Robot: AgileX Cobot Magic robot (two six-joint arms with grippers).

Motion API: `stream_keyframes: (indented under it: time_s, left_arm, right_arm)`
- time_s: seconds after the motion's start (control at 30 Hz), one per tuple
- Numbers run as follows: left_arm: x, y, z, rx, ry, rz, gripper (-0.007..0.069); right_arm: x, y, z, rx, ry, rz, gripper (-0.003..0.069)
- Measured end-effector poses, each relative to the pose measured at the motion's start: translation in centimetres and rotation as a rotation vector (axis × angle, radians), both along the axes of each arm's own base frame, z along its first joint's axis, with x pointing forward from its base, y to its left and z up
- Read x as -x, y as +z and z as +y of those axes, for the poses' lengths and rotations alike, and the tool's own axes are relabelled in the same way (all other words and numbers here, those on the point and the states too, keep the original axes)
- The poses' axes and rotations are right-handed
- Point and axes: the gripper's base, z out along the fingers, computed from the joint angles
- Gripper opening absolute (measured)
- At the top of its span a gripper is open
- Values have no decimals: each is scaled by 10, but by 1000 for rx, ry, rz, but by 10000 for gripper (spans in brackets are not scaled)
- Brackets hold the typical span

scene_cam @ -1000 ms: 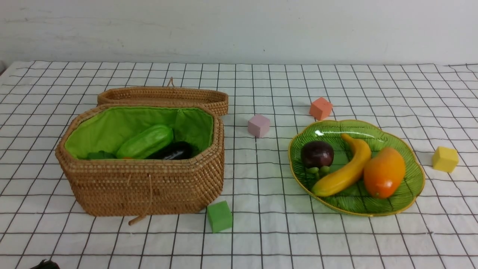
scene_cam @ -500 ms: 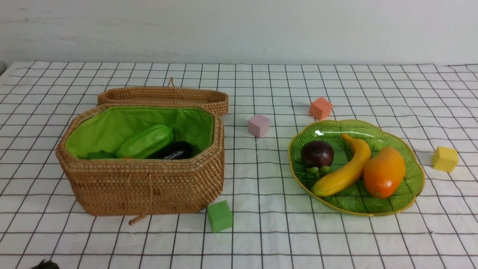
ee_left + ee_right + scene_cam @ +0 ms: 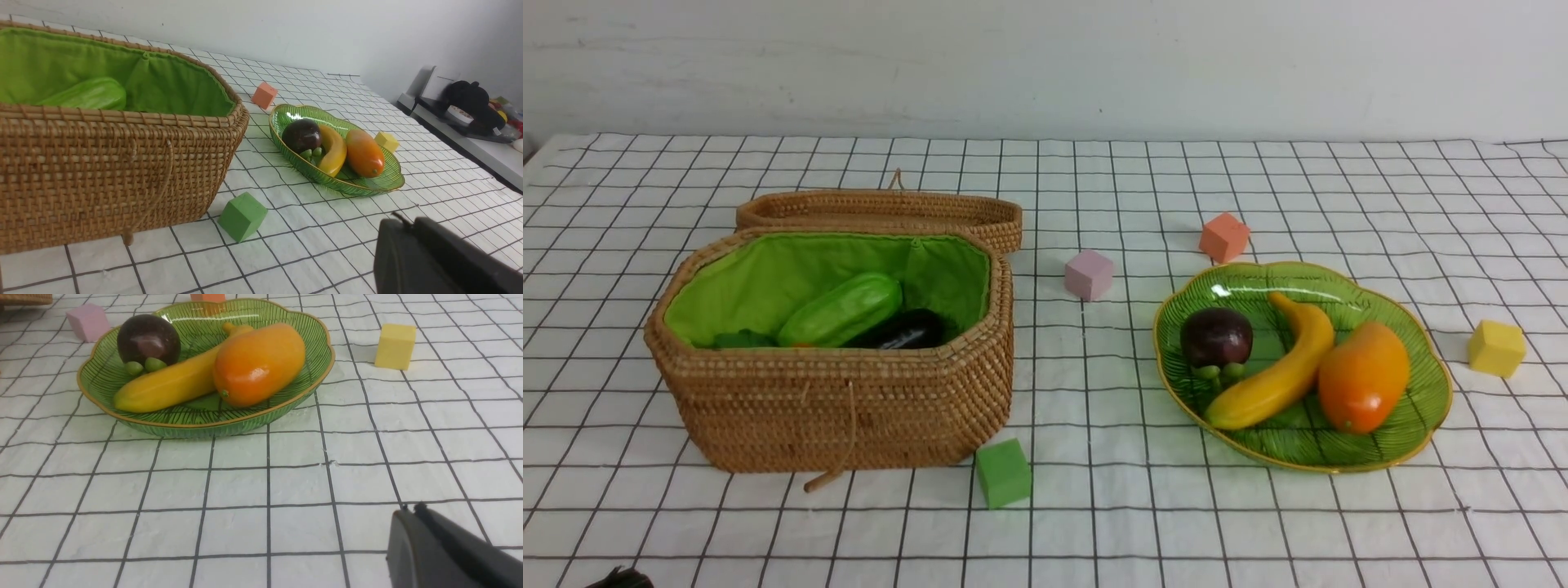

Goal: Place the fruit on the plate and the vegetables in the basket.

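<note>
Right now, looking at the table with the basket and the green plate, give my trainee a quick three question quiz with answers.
1. True or false: the banana lies between the mangosteen and the mango on the plate.
2. Which foam cube sits nearest the front of the basket? A pink, B green, C yellow.
3. Fill in: the basket's lid is ____.

Key
1. True.
2. B, the green cube, by the basket's front right corner.
3. Open, lying back behind the basket, with the light green gourd and dark eggplant showing inside.
</note>
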Motion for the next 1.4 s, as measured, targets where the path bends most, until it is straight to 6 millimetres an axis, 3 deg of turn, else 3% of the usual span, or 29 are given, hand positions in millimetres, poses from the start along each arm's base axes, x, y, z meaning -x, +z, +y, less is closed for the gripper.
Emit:
stream_keyframes:
  time_s: [0.57,0.8,0.9,0.93,1.0,1.2,1.4]
  left_arm:
    - [1,0,2,-56,31,-46,43]
    - [2,10,9,-90,263,-295,40]
    - [-3,-3,12,-139,356,-307,-8]
    - [-6,-16,14,-167,397,-282,-13]
    - [-10,-35,16,-203,435,-208,-13]
    - [-8,-65,16,-309,408,69,-13]
    - [-6,-71,15,-241,408,165,-13]
  right_arm:
    - [0,0,0,0,0,0,1]
    - [0,0,0,0,0,1,7]
    - [0,0,0,0,0,1,8]
    - [0,0,0,0,0,2,10]
    - [0,0,0,0,0,2,13]
    - [0,0,0,0,0,2,18]
    - [0,0,0,0,0,2,22]
